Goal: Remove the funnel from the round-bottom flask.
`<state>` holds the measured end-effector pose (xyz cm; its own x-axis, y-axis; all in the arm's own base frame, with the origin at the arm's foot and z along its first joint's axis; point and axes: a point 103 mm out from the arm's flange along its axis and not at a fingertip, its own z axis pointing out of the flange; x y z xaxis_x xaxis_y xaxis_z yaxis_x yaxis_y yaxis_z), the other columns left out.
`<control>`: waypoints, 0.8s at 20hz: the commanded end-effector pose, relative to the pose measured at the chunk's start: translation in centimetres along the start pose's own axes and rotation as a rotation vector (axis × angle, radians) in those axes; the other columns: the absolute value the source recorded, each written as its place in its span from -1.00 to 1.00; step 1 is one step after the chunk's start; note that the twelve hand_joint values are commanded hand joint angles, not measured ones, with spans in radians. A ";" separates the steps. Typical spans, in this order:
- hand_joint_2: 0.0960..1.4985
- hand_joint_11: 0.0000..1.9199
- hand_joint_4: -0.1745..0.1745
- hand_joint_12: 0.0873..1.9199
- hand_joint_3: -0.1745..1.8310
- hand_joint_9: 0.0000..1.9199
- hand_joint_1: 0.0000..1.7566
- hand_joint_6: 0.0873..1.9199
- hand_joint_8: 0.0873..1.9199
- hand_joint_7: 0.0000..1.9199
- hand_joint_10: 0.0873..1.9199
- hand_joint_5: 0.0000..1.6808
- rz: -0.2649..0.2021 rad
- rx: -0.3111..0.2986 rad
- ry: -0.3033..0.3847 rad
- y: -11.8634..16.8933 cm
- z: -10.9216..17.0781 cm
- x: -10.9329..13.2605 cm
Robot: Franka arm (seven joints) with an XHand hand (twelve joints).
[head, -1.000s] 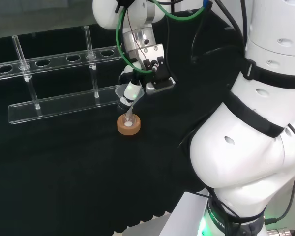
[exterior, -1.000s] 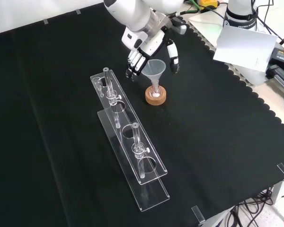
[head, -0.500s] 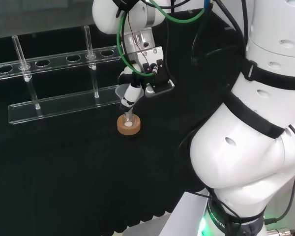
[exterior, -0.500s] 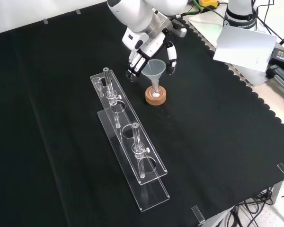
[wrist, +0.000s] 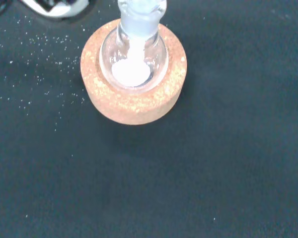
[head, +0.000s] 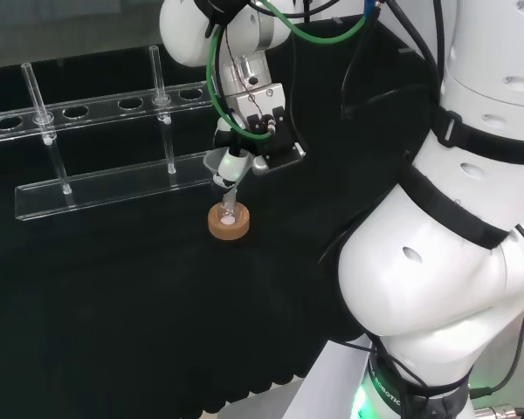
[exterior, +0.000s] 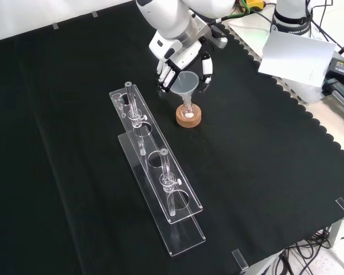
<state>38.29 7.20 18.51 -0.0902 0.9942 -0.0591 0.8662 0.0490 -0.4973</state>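
A clear funnel (exterior: 186,82) (head: 216,162) stands with its stem in the neck of a small round-bottom flask (exterior: 188,110) (wrist: 133,59). The flask sits in a cork ring (exterior: 188,118) (head: 230,223) (wrist: 134,106) and holds some white powder. My hand (exterior: 176,50) (head: 255,144) hangs over the funnel. Its fingers (exterior: 165,77) curl against one side of the cone and the thumb (exterior: 206,67) against the other, touching the rim. The funnel is still seated in the flask.
A long clear rack (exterior: 160,183) (head: 96,188) with upright test tubes stands beside the cork ring, to its left in the front view. The arm's white links (head: 454,218) rise at the right of the head view. White powder specks dot the cloth (wrist: 44,54).
The hand has come closer over the funnel, and its fingers and thumb have drawn in from both sides until they meet the cone. The funnel and flask have not moved.
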 end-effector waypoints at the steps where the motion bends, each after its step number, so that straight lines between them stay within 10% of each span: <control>1: -0.03 -0.31 -0.35 0.25 -0.17 0.02 0.02 -0.58 -0.31 -0.29 -0.58 -0.23 -0.001 -0.048 -0.019 -0.3 -0.6 0.2; 6: 0.00 -0.21 -0.30 0.17 -0.16 0.11 0.04 -0.20 -0.30 -0.21 -0.64 -0.17 -0.006 -0.063 -0.021 -0.8 -1.4 0.5; 16: 0.00 -0.09 -0.39 0.08 -0.16 0.25 0.06 -0.14 -0.30 -0.13 -0.69 -0.07 -0.036 -0.054 -0.010 -2.5 -3.7 0.0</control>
<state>38.19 7.99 20.62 -0.1172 0.9905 -0.0714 0.8933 0.0738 -0.4433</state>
